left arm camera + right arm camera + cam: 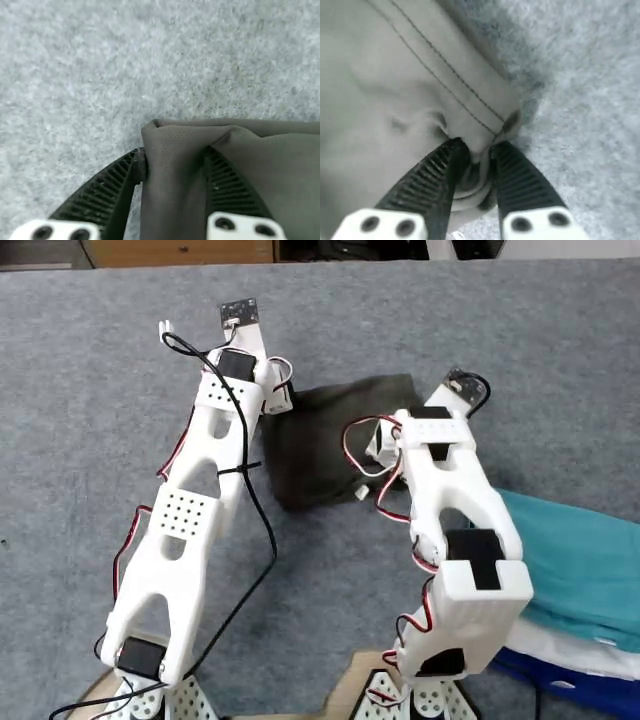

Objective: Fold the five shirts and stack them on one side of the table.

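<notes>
A grey, carpet-like worktop (90,360) lies under everything. Two white arms rise from the lower edge: the left arm (190,510) at frame left, the right arm (450,490) right of centre. Between their tips, at the centre, lies a dark olive shirt (320,440), folded into a rough square. At the lower right sits a pile — teal shirt (580,560) over white shirt (560,648) over blue shirt (570,680). The left jaws are part open around the olive shirt's corner; the right jaws pinch its stitched hem.
</notes>
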Robot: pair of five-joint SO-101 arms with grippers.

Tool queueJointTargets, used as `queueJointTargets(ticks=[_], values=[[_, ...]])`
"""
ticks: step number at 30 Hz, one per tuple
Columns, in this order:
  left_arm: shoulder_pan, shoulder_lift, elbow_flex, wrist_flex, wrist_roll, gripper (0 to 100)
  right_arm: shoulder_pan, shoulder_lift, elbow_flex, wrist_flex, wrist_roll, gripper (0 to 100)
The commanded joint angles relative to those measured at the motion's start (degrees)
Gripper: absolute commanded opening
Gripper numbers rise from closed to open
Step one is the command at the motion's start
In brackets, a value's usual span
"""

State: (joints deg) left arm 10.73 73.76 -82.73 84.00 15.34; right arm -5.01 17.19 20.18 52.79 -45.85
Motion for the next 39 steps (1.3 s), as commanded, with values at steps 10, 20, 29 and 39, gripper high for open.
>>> queueJointTargets(ticks=[10,20,29,39], values=[[-0.3,-0.5,-0.7,-4.0,0.6,2,1.3,-8.1,-2.2,5.4,0.1,0.5],[0.9,-2.0,-13.2,2.5,6.4,2,3.8,-21.4,-2.2,11.3,4.1,0.5],[8.5,-15.5,-13.1,7.2,6.7,2,15.8,-38.9,-2.3,24.1,14.5,0.5],[26.8,-21.0,-13.1,8.1,6.7,2,45.6,-52.3,-2.3,36.1,31.5,0.5]])
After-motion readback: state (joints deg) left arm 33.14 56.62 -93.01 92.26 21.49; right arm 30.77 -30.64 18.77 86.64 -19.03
